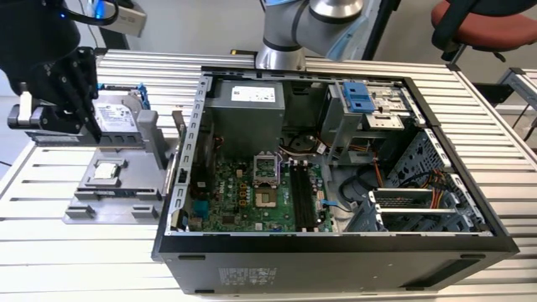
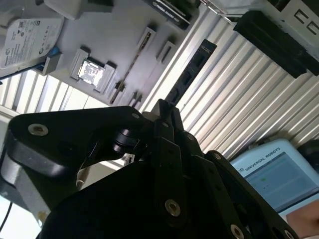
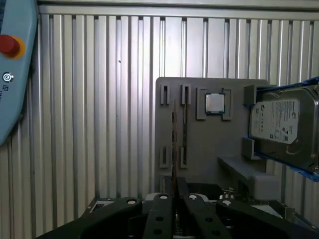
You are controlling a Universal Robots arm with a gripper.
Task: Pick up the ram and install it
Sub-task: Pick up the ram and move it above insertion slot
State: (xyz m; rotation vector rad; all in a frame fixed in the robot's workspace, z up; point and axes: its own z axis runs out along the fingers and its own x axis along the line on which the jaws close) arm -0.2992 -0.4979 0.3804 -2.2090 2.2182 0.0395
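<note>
My gripper (image 2: 167,113) is shut on the middle of the ram (image 2: 192,69), a long dark stick with a row of black chips that juts out from the fingertips. In the first wrist view the ram (image 3: 174,144) shows edge-on as a thin line rising from between the fingers (image 3: 162,204), in front of the grey holder (image 3: 209,144) and clear of its slots. The exterior view has the gripper (image 1: 80,94) up at its left, above the grey holder (image 1: 113,201). The open computer case (image 1: 336,242) lies to the exterior view's right, with the motherboard's long black memory slots (image 1: 302,195) inside.
On the holder sit a silver hard drive (image 1: 113,116) in a blue bracket and a small square processor chip (image 3: 215,103). A blue pendant with a red button (image 3: 10,74) lies on the ribbed metal table (image 1: 75,251). The arm's base (image 1: 281,56) stands behind the case.
</note>
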